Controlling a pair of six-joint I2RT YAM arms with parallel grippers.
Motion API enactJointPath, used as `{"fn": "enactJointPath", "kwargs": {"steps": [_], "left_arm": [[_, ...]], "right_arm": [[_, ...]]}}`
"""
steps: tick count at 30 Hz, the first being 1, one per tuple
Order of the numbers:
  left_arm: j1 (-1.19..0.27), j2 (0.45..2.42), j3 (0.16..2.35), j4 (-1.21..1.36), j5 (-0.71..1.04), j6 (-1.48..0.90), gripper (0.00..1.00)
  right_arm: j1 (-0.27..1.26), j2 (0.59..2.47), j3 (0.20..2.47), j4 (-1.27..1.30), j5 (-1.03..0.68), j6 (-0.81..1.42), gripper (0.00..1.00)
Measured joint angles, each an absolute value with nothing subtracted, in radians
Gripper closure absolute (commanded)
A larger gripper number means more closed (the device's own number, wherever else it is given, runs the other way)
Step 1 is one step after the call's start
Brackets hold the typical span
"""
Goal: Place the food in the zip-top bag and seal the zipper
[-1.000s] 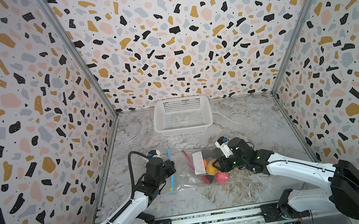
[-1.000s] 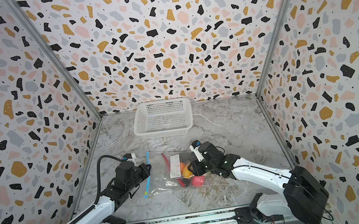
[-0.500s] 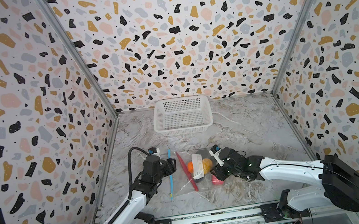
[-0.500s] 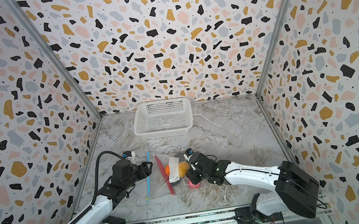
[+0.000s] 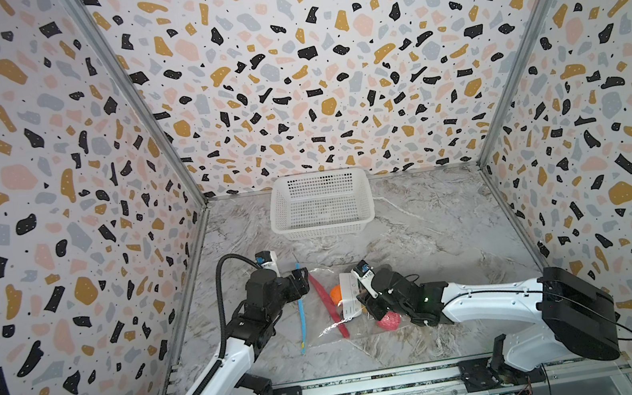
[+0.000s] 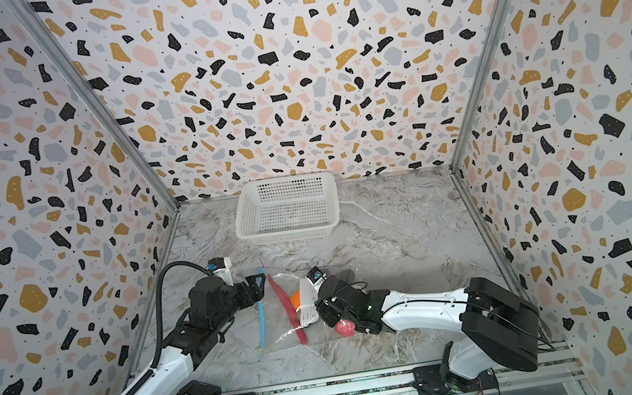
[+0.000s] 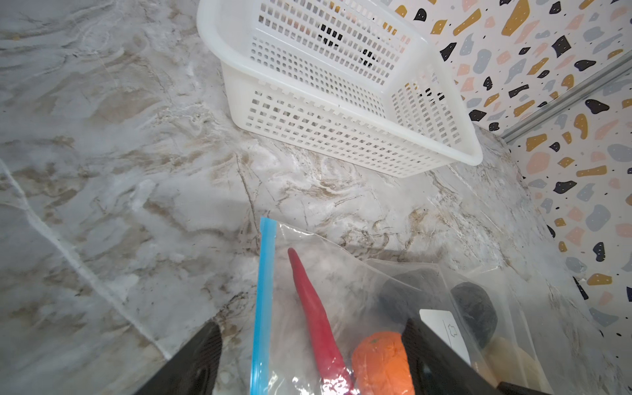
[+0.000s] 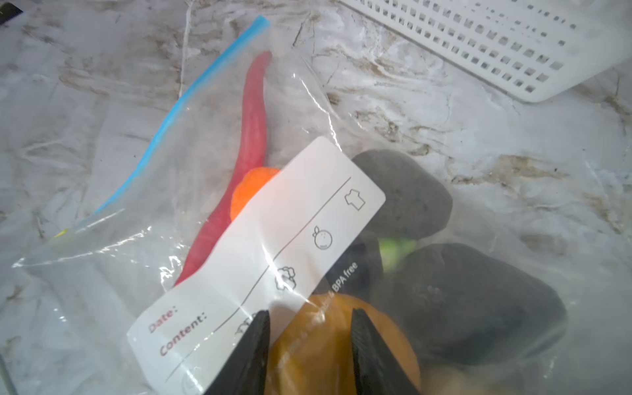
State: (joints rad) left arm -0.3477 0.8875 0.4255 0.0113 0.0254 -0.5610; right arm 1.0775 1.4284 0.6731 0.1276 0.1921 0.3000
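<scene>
The zip-top bag [image 5: 327,333] lies flat at the table's front centre, its blue zipper [image 5: 301,314] on the left edge. Inside are the food pieces: a red chili [image 5: 327,306], an orange [image 5: 335,293], a pink-red ball [image 5: 388,321], two black ovals [image 8: 403,195] and a yellow-brown potato [image 8: 386,342]. My left gripper [image 5: 301,280] stands open at the zipper's far end, its fingers [image 7: 205,359] astride zipper [image 7: 265,290] and chili without touching them. My right gripper [image 5: 367,305] is low on the bag by the white label [image 8: 273,246], jaws apart over the potato.
A white perforated basket [image 5: 327,226] stands at the back centre with nothing visible in it. Patterned walls close in the left, right and back sides. The metal rail [image 5: 374,385] runs along the front edge.
My left gripper has opened and let the zipper go. My right gripper has moved left, and the chili and the orange shifted left with it.
</scene>
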Motion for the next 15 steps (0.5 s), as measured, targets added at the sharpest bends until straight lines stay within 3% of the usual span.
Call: {"fn": "enactJointPath", "kwargs": {"steps": [7, 11, 14, 15], "left_arm": [[-0.348, 0.883, 0.426, 0.011, 0.02, -0.559, 0.01], [-0.348, 0.876, 0.442, -0.009, -0.058, -0.549, 0.01], [-0.348, 0.855, 0.451, 0.0, -0.206, -0.512, 0.01], [-0.348, 0.847, 0.449, 0.006, -0.25, -0.488, 0.01]], "right_arm": [[1.109, 1.451, 0.636, 0.205, 0.208, 0.289, 0.55], [1.065, 1.378, 0.634, 0.207, 0.207, 0.233, 0.4], [0.926, 1.19, 0.551, 0.334, 0.214, 0.125, 0.13], [0.884, 1.127, 0.509, 0.393, 0.225, 0.078, 0.09]]}}
